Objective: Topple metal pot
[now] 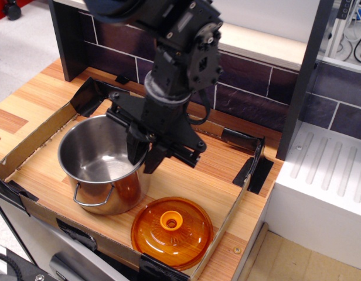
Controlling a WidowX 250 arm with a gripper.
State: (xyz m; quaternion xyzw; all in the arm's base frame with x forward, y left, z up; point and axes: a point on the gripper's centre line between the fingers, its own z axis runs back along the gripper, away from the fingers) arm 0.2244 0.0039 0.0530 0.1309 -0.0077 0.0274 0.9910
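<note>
The jaws stand narrowly apart and straddle the far-right rim of the metal pot (pixel 104 164): one black finger (pixel 135 149) dips inside the pot against its inner wall, the other sits just outside the rim, so the gripper (pixel 146 157) is closed on the pot's wall.

Below and around the jaws lies the wooden table (pixel 28 102), and on it a shallow cardboard tray (pixel 34 137) with black-taped corners that encloses everything the jaws work over. Behind the jaws runs a dark brick-pattern wall (pixel 245 88) under a pale shelf; well off to the right of the jaws sits a white ribbed surface (pixel 327 170).

Above the jaws, the black robot arm (pixel 180 52) comes down from the upper middle, tilted so that its wrist leans toward the lower left and the fingers point down into the tray.

The pot stands upright, mostly left of and below the jaws, its open mouth facing up and its shiny inside visible. A thin wire loop handle (pixel 94 196) hangs on the near side, well below the jaws.

Below and slightly right of the jaws, apart from them, an orange lid (pixel 172 231) lies flat with its knob (pixel 170 221) up, just beside the pot's base.
</note>
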